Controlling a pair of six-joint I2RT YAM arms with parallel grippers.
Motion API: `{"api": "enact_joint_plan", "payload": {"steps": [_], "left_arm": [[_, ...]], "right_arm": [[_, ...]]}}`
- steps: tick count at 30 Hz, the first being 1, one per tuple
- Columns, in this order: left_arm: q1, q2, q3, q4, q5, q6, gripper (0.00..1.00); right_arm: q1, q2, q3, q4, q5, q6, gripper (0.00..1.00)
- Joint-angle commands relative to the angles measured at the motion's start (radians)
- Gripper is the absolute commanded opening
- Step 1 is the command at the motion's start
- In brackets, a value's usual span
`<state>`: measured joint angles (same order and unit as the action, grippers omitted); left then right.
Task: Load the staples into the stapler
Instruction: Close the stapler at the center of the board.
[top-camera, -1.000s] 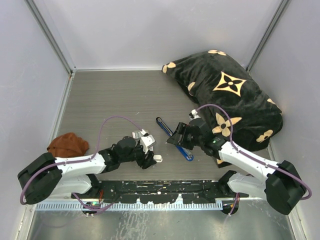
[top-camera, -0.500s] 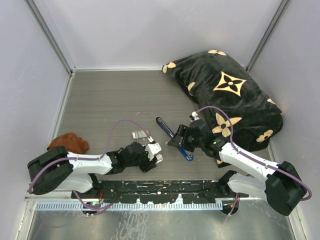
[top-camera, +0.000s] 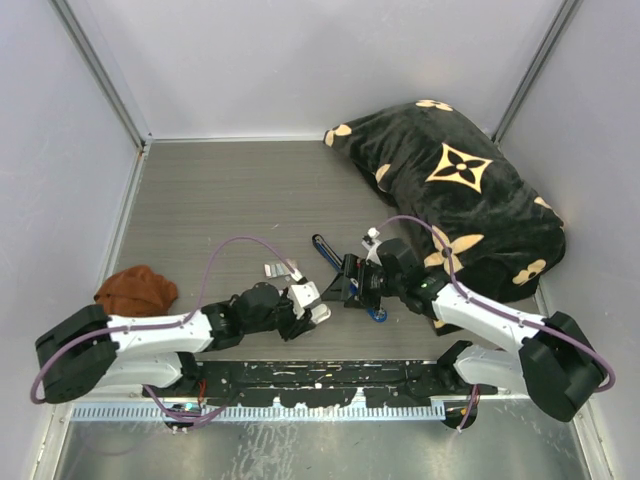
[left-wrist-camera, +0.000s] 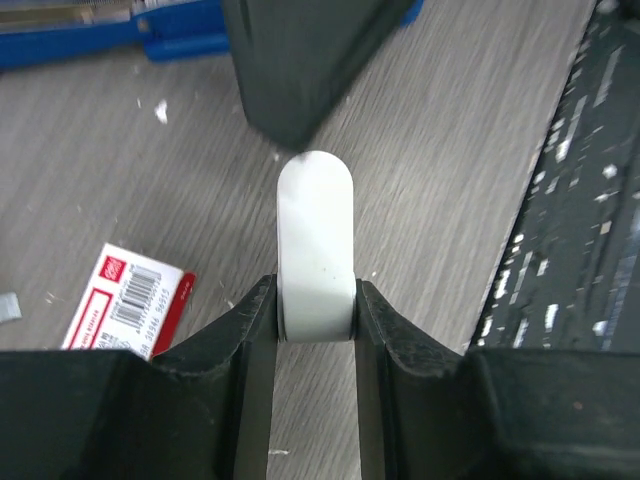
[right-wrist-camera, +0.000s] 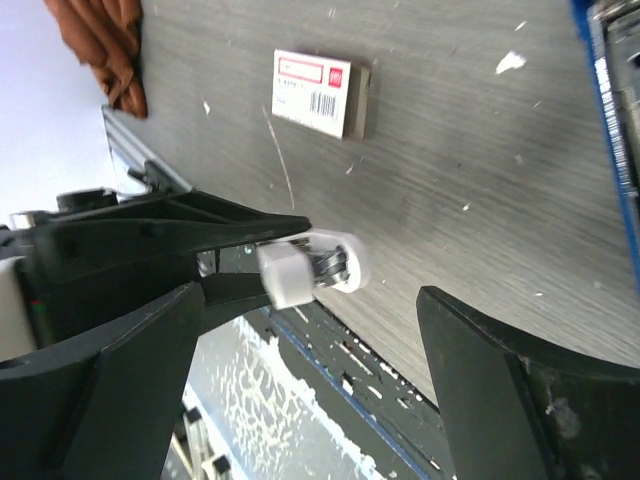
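a: grey wood-grain table (top-camera: 230, 200), what's changed?
b: left gripper (left-wrist-camera: 317, 310) was open, now clamps the small white oblong piece (left-wrist-camera: 315, 235). right gripper (top-camera: 345, 283) has spread wide over the slim blue stapler (left-wrist-camera: 170, 30), 1 o'clock of it. silvery staples: can't spot them, so loading looks unstarted.

Two arms in white shells with black joints are mounted on a scuffed black rail (top-camera: 320, 378). The left arm (top-camera: 150, 336), at the rail's left end, and the right arm (top-camera: 492, 322), at its right end, each carry a purple cable (top-camera: 238, 239) that loops beyond the rail. Bulky black housings sit nearest the rail. The left gripper (left-wrist-camera: 316, 305) and right gripper (top-camera: 340, 288) have matte black, wedge-shaped fingers (right-wrist-camera: 500, 400).
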<state>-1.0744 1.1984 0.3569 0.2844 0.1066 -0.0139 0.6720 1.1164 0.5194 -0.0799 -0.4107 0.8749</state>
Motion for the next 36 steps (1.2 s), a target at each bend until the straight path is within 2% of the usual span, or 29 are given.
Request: {"api": "enact_joint_plan", "payload": {"steps": [1, 12, 16, 17, 19, 21, 22, 23, 36], "left_arm": [[-0.006, -0.125, 0.041, 0.014, 0.058, -0.035, 0.00], [-0.006, -0.238, 0.046, -0.057, 0.078, -0.056, 0.00], [-0.006, -0.237, 0.049, -0.048, 0.081, -0.061, 0.00], [-0.007, -0.235, 0.050, -0.048, 0.082, -0.060, 0.00], [-0.008, -0.237, 0.054, -0.046, 0.083, -0.061, 0.00], [-0.006, -0.239, 0.055, -0.044, 0.084, -0.060, 0.00], [-0.006, -0.239, 0.056, -0.046, 0.083, -0.058, 0.00], [-0.006, -0.238, 0.057, -0.049, 0.083, -0.057, 0.00], [-0.006, -0.234, 0.060, -0.060, 0.081, -0.059, 0.00]], "right_arm": [[-0.002, 0.039, -0.034, 0.139, -0.165, 0.011, 0.95], [0.001, 0.079, -0.080, 0.387, -0.330, 0.154, 0.98], [0.024, 0.117, -0.081, 0.408, -0.362, 0.167, 0.91], [0.035, 0.127, -0.081, 0.421, -0.370, 0.172, 0.86], [0.056, 0.148, -0.076, 0.429, -0.369, 0.179, 0.65], [0.068, 0.161, -0.085, 0.455, -0.364, 0.194, 0.36], [0.068, 0.164, -0.094, 0.472, -0.360, 0.207, 0.12], [0.068, 0.166, -0.100, 0.483, -0.347, 0.221, 0.02], [0.068, 0.117, -0.099, 0.468, -0.270, 0.219, 0.01]]}}
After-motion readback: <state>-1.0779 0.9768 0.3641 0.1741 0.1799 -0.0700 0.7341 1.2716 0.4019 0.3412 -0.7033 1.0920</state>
